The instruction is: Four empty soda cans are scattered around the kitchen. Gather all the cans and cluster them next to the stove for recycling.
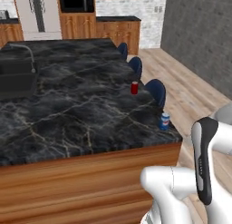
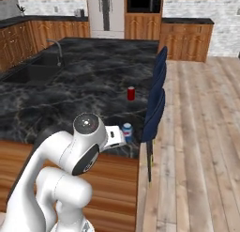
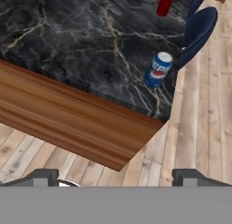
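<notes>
Hanging above the floor short of the island, the claw (image 3: 115, 175) stands spread wide and empty. Nearest, the blue and white can (image 3: 158, 69) stands upright on the dark marble bench (image 1: 68, 109), close to its near corner. Further along the same edge a red can (image 1: 134, 88) stands upright, just beside the blue stools (image 1: 156, 91). Far back, what looks like a sink (image 1: 16, 78) sits in the bench

Dark chairs (image 3: 198, 30) crowd the blue can (image 3: 158, 69).
</notes>
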Motion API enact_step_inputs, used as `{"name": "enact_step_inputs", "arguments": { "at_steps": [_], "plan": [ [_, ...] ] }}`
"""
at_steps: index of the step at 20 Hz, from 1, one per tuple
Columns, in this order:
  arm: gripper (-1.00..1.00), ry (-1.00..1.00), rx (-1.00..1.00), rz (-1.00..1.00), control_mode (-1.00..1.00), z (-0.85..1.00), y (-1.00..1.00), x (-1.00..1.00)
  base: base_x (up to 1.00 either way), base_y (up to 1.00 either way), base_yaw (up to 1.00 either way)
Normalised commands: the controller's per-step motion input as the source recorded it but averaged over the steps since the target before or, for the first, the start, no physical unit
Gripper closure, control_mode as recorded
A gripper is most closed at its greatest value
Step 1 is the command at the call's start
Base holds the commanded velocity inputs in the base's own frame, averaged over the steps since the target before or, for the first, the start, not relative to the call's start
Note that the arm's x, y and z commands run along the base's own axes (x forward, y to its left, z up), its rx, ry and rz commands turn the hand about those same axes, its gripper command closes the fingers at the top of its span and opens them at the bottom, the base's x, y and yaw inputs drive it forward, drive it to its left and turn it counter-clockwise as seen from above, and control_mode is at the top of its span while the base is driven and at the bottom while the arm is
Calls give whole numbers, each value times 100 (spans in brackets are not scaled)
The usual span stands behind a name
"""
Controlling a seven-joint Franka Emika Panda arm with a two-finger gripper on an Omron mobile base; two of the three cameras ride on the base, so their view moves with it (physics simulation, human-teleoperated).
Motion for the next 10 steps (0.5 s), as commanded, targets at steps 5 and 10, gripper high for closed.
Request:
{"name": "enact_step_inputs", "arguments": {
  "at_steps": [5,10],
  "plan": [
    [-100,0,0,0,100,0,0,0,14,-40,5],
    [-100,0,0,0,100,0,0,0,21,-8,1]
  ]
}}
